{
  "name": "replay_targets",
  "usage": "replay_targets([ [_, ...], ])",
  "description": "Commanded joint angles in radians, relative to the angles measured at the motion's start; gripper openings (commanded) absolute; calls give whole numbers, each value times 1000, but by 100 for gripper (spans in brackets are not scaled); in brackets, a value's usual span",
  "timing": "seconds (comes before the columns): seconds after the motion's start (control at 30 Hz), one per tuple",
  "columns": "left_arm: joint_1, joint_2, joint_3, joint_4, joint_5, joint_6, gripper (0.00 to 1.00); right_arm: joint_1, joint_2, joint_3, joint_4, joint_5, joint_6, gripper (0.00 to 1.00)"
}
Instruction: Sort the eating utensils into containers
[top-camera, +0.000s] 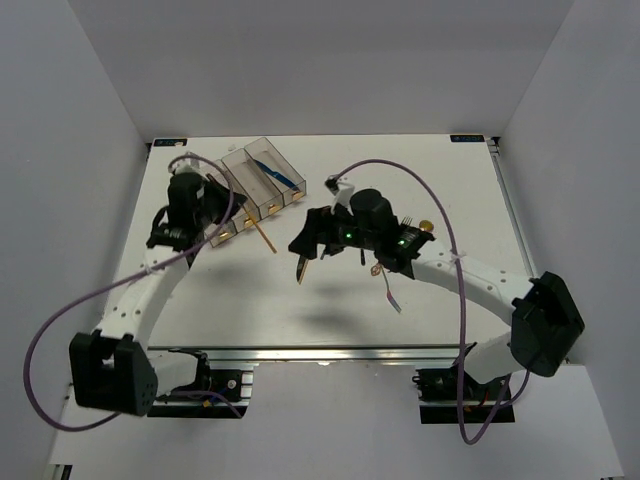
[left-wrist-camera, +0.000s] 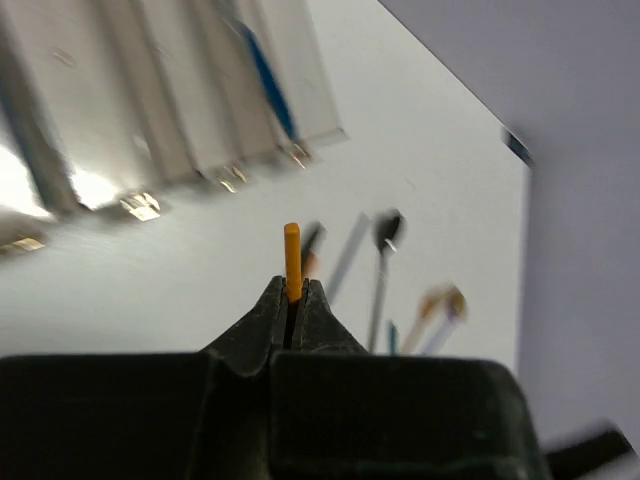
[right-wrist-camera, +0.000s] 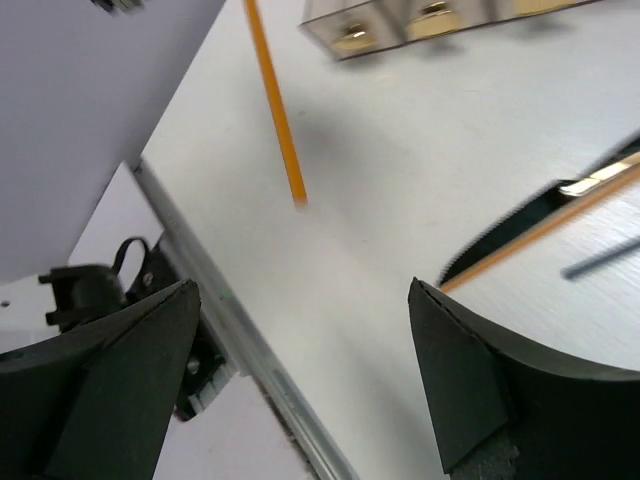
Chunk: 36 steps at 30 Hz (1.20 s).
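My left gripper (left-wrist-camera: 292, 290) is shut on the end of a wooden chopstick (left-wrist-camera: 292, 250), whose tip sticks out well past the jaws. From above, the chopstick (top-camera: 263, 233) slants away from the left gripper (top-camera: 243, 213), just in front of the containers (top-camera: 262, 178), a row of clear bins with yellow tags. A blue knife (top-camera: 270, 167) lies in the rightmost bin. My right gripper (top-camera: 303, 262) hangs open and empty over the mid-table. The right wrist view shows the same chopstick (right-wrist-camera: 272, 100) ahead. More utensils (top-camera: 392, 262) lie under the right arm, partly hidden.
A serrated black knife (right-wrist-camera: 510, 235) and a second wooden chopstick (right-wrist-camera: 560, 215) lie beneath the right gripper (right-wrist-camera: 300, 330). The table's metal front rail (right-wrist-camera: 230, 330) runs just below it. White walls enclose the table on three sides.
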Motion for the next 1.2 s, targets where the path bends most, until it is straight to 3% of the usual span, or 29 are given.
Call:
replay_targets([
  [0.0, 49, 137, 228, -313, -403, 105, 0, -69, -87, -52, -4, 76, 3, 89],
  [0.23, 208, 579, 690, -513, -559, 179, 0, -94, -173, -115, -51, 96, -56, 89],
  [0.43, 227, 866, 988, -611, -644, 202, 0, -100, -203, -155, -51, 105, -78, 89],
  [0.57, 228, 939, 1031, -657, -659, 205, 0, -102, -197, -155, -51, 103, -89, 89],
  [0.6, 228, 931, 1022, -649, -659, 205, 6, -103, -193, -154, -51, 103, -89, 89],
  [0.63, 228, 923, 1010, -639, -647, 205, 20, -103, -182, -152, -51, 102, -90, 89],
  [0.7, 228, 903, 976, -610, -638, 210, 36, -103, -168, -138, -50, 99, -92, 89],
  [0.73, 228, 884, 970, -606, -635, 210, 49, -102, -148, -132, -77, 93, -93, 89],
  [0.87, 228, 813, 970, -616, -621, 203, 71, -100, -55, -51, -174, 154, -78, 89],
  [1.1, 228, 542, 898, -620, -535, 257, 98, -33, 168, 191, -405, 564, -17, 89],
  [1.17, 227, 444, 773, -565, -474, 285, 98, -16, 249, 285, -455, 621, 29, 89],
])
